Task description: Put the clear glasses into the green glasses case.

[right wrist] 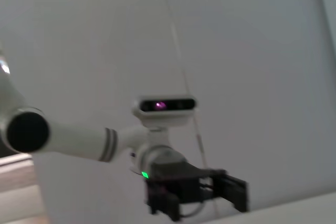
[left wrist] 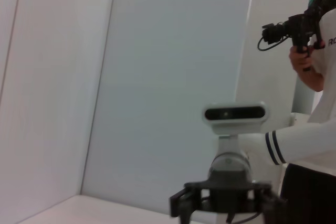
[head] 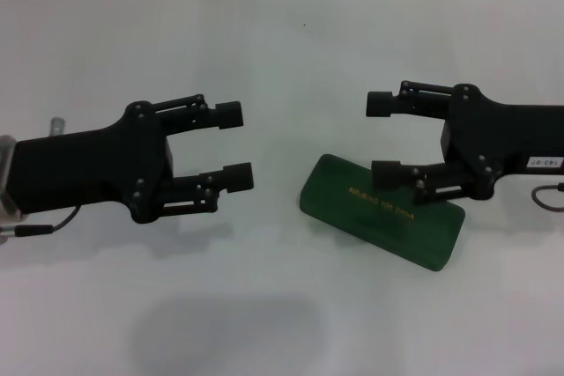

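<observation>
Closed green case (head: pixel 383 210) on the white table (head: pixel 264 59), right of centre, lid up with gold lettering showing. No clear glasses to be found anywhere in the three views; possibly already inside the shut case, possibly out of frame, impossible to tell which.

Left hand (head: pixel 233 145) hanging over bare table left of the case, well apart from it, fingers spread and holding nothing. Right hand (head: pixel 384 137) hovering over the far right end of the case, also spread and empty, lower finger crossing in front of the lid edge; contact or gap there not clear. Wrist views pointing outward at walls and the opposite arm, no help with the table.

Probable handling: case rigid, smooth-skinned, light, liable to skate when pushed. Glasses, if found, likely featherweight, slippery, thin-armed and easily bent. Best grip at the bridge or thick frame front, never the tips.
</observation>
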